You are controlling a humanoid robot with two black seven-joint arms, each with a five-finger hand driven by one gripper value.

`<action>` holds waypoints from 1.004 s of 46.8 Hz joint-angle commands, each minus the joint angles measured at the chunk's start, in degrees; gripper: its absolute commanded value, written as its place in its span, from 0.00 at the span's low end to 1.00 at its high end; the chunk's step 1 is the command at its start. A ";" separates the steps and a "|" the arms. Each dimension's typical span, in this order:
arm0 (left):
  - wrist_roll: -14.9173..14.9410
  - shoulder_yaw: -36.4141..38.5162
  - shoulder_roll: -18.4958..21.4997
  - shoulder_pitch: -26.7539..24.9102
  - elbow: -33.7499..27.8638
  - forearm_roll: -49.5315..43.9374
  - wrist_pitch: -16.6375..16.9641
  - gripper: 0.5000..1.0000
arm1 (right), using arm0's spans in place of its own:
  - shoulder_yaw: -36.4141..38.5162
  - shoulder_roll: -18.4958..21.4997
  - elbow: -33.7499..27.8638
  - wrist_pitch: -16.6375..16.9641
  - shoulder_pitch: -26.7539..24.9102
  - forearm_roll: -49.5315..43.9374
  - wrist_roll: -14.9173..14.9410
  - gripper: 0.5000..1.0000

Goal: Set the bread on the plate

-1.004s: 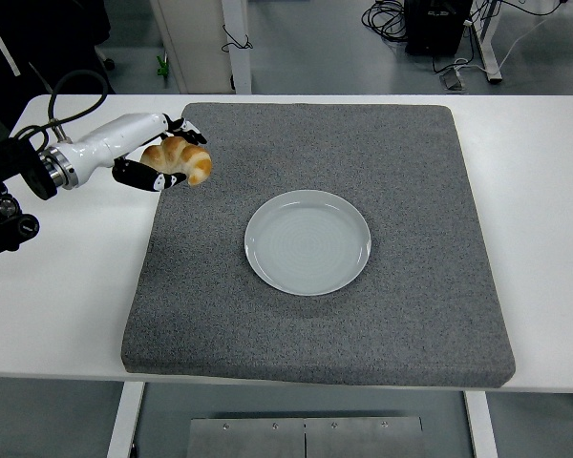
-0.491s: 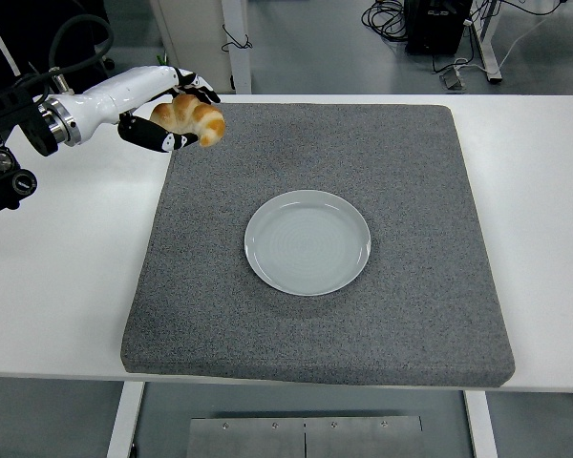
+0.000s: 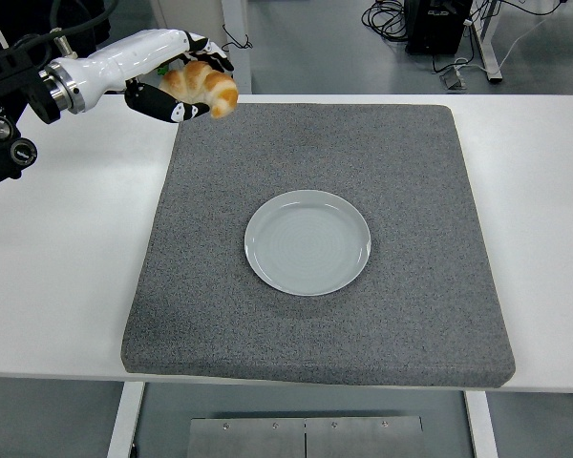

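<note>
A golden-brown croissant-shaped bread [image 3: 206, 86] is held in the air by my left hand [image 3: 183, 84], whose fingers are shut on it. Hand and bread hover over the far left corner of the grey mat [image 3: 401, 162], well above the surface. A round white plate [image 3: 307, 241] sits on the middle of the mat with nothing on it, down and to the right of the bread. My right hand does not show in the head view.
The grey mat covers most of the white table [image 3: 67, 258]. Beyond the table's far edge are table legs, cables and a black box [image 3: 437, 24] on the floor.
My left hand has lifted the bread upward and carried it slightly to the right, from the mat's left edge to above its far left corner. The plate has not moved.
</note>
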 commanded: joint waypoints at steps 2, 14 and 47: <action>0.51 0.01 -0.29 -0.53 -0.46 -0.01 0.00 0.30 | 0.00 0.00 0.00 0.00 0.01 0.00 0.00 1.00; 1.92 -0.07 -0.81 -1.41 -4.32 0.61 0.00 0.30 | 0.00 0.00 0.00 0.00 0.01 0.00 0.00 1.00; 4.82 0.10 -8.63 -2.11 -5.47 0.87 0.09 0.31 | 0.00 0.00 0.00 0.00 0.01 0.00 0.00 1.00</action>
